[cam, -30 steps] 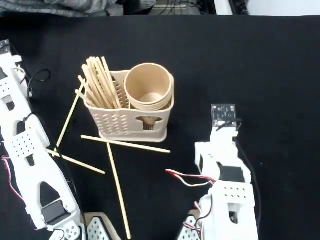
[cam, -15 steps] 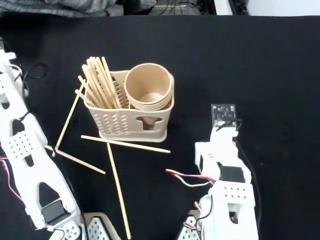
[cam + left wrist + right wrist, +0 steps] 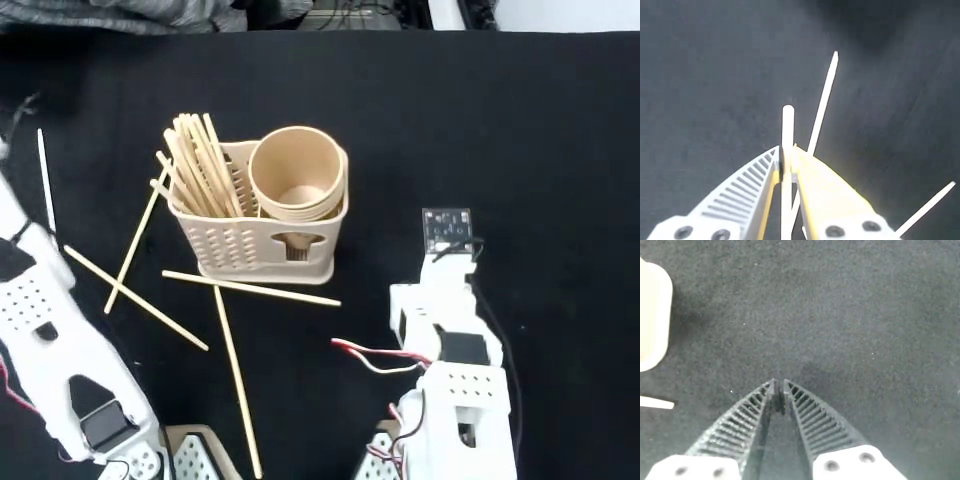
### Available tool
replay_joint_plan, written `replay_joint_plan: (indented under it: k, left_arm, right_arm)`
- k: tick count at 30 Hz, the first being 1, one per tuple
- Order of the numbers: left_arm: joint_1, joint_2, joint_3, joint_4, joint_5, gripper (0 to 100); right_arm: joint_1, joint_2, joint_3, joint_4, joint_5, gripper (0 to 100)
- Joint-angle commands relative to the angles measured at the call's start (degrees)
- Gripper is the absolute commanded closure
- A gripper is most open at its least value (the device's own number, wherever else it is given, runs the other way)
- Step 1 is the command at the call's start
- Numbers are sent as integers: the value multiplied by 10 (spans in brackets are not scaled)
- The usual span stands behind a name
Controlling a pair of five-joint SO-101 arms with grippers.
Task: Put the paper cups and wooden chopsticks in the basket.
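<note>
The left gripper (image 3: 786, 151) is clenched on one wooden chopstick (image 3: 788, 119), its length running away up the table. The basket (image 3: 235, 246) lies well off toward the right gripper (image 3: 779, 390), which is closed on nothing.

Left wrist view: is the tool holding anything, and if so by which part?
Yes. The left tool is shut on a wooden chopstick, pinched along its shaft, with one blunt end sticking out beyond the tips.

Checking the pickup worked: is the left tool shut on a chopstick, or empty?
Shut on a chopstick: the left tool clamps it from both sides, its end poking past the tips.
</note>
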Motion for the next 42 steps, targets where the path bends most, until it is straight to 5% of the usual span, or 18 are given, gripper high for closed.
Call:
replay_joint_plan:
  k: [1, 8, 12, 15, 19, 28, 36, 42]
  left_arm:
    - [-15, -145, -26, 2, 25, 971]
    - [-13, -418, 67, 4, 53, 972]
    - [43, -598, 309, 2, 48, 971]
    - [149, -734, 499, -18, 25, 971]
    - [305, -887, 718, -149, 17, 971]
    - [468, -1124, 1092, -585, 40, 972]
    - [491, -1167, 1211, -807, 41, 972]
    - [471, -1131, 1183, -816, 43, 972]
  right_arm:
    - [-8, -1, -3, -10, 0, 983]
    - [-7, -1, -3, -10, 0, 983]
    - [-7, -1, -3, -10, 0, 983]
    - [-6, -1, -3, -10, 0, 983]
    - [-5, -1, -3, -10, 0, 983]
    - [-8, -1, -3, -10, 0, 983]
    - [-8, -1, -3, -10, 0, 983]
    - [-8, -1, -3, -10, 0, 983]
